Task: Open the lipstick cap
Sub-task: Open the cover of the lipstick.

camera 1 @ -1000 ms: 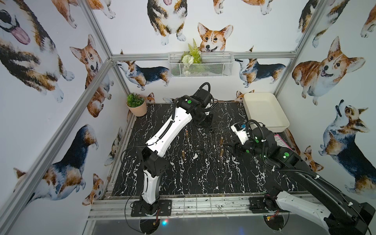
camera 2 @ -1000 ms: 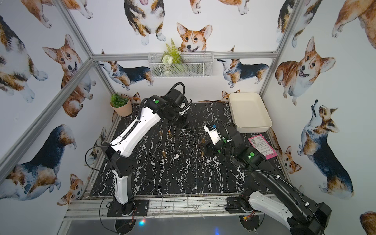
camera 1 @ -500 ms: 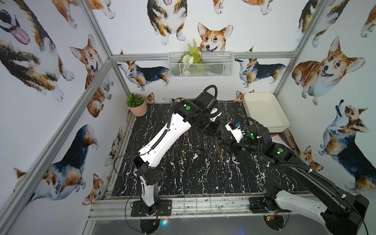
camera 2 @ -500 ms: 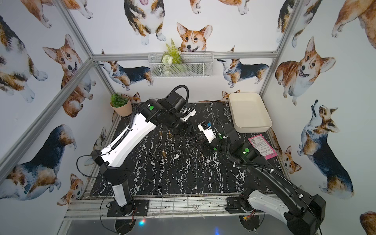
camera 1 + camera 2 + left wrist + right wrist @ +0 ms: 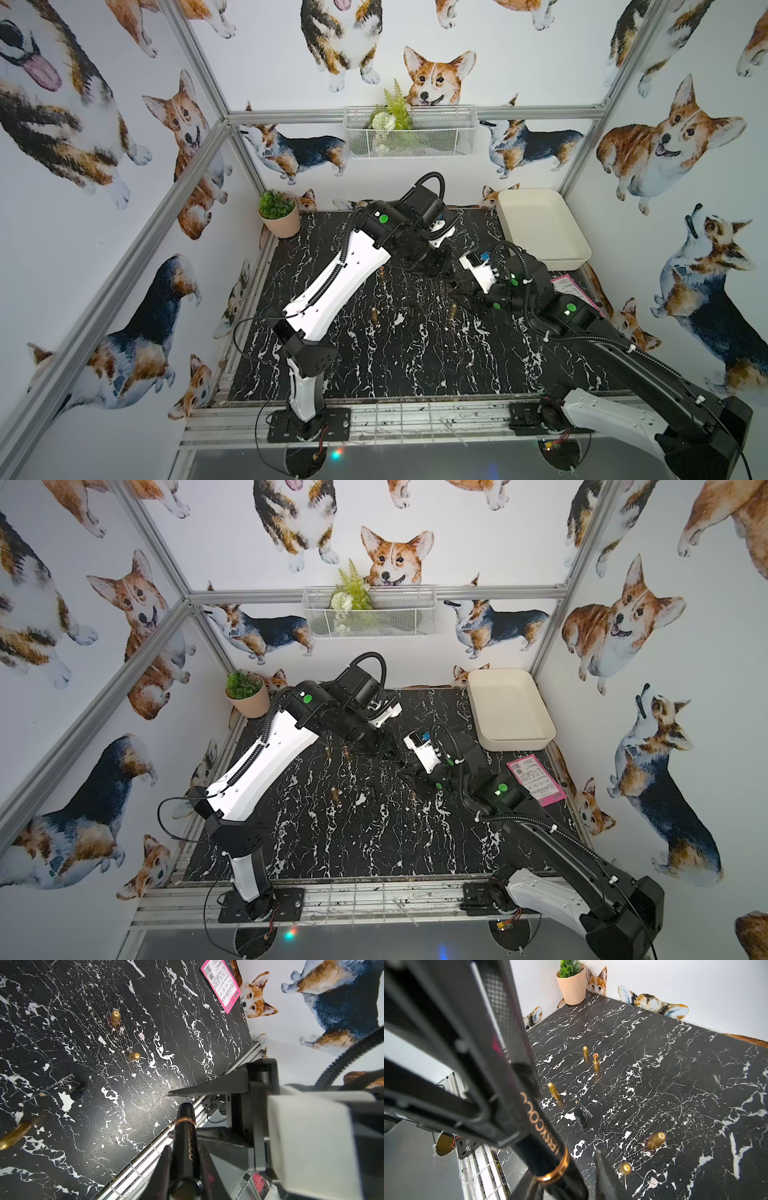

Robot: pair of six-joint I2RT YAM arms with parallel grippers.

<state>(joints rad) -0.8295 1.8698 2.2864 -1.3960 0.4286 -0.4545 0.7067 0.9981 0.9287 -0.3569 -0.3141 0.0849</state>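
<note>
Left gripper (image 5: 184,1147) clamped the black lipstick (image 5: 185,1132) by its body, off the table (image 5: 374,374), near the white tray (image 5: 565,262). Right gripper (image 5: 564,1169) sat with jaws apart astride the cap (image 5: 185,1111), one finger clear

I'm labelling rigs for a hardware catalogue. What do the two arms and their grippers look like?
Left arm: white shells on its long links, black joints. Right arm: black link, white shell near its base. Each carries a round green dot and ribbed black cable hose. The fingers are black wedges, with a white block behind them.
</note>
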